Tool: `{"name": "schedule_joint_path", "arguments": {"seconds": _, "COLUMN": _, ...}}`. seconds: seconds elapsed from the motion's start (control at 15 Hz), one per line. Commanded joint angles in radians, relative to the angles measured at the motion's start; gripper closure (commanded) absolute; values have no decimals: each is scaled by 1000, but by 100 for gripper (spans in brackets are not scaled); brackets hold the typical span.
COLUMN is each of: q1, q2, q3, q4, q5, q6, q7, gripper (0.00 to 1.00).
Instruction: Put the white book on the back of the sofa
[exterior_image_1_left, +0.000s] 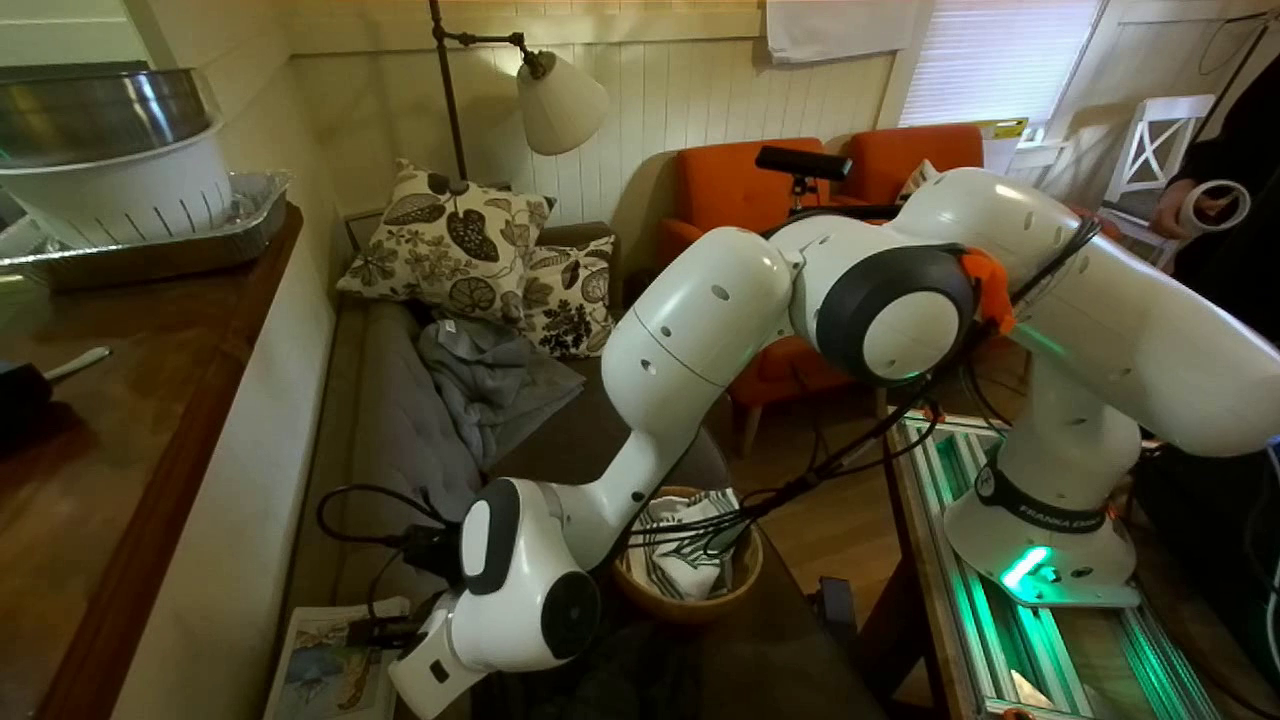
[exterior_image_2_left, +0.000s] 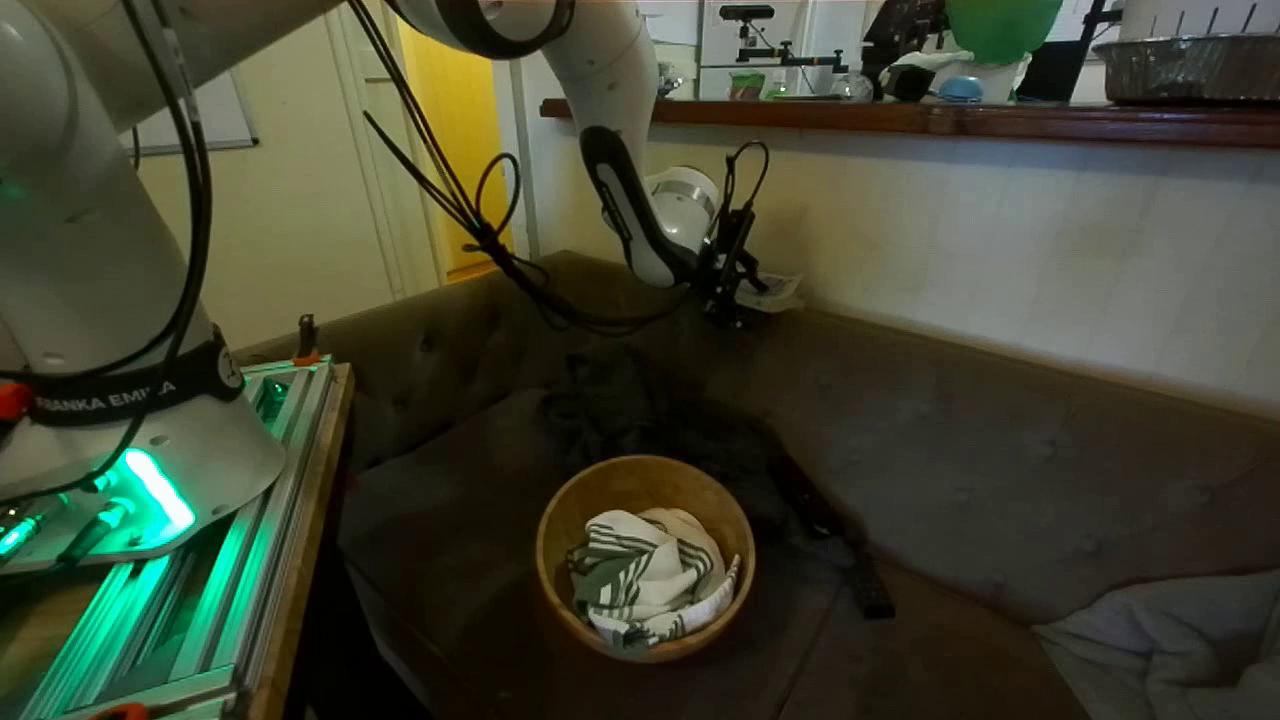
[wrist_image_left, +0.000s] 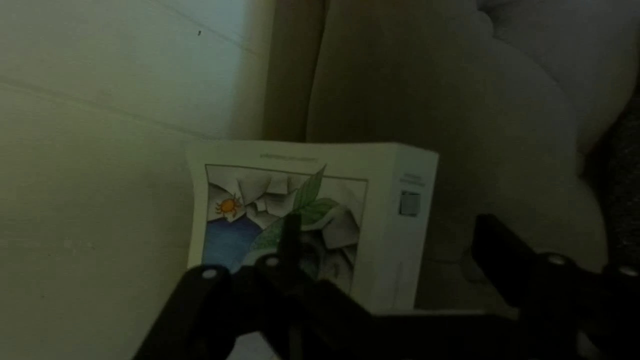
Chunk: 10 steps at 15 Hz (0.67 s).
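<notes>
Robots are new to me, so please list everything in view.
Book: 1, white, at the sofa back
Sofa: 1, grey-brown, below the counter
Bowl: 1, brown, on the sofa
Towel: at least 1, striped white, in the bowl
Cushions: 2, patterned cream, on the sofa
Blanket: 1, grey, beside the cushions
Armchairs: 2, orange, beyond the sofa
Lamp: 1, white-shaded, behind the cushions
Chair: 1, white, beyond the arm
Counter: 1, brown, behind the sofa
Tray: 1, silver, on the counter
Colander: 1, white, in the tray
Pot: 1, silver, above the colander
Clutter: uncountable, mixed colours, along the counter
Roll: 1, white, in a person's hand
Hand: 1, shadowed, near the chair
Arm: 1, white, over the sofa
Gripper: 1, black, open, at the book
</notes>
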<state>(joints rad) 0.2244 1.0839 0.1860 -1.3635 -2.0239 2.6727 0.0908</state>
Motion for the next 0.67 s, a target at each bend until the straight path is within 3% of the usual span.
{"name": "schedule_joint_path", "arguments": {"seconds": 0.0, "q1": 22, "q2": -5, "q3": -10, "q4": 2, "q5": 52, "q6": -4, "q7": -44, "gripper": 0}}
{"name": "schedule_joint_path", "arguments": {"seconds": 0.4, "q1": 53, "q2": -98, "q3": 20, "q4": -99, "q5": -15, "q6": -53, "q7": 79, "gripper": 0}}
{"name": "schedule_joint_path", "arguments": {"seconds": 0.6, "q1": 85, "q2": -209, "q3": 27, "q4": -257, "q5": -2, "q6": -127, "q7": 155, "gripper": 0}}
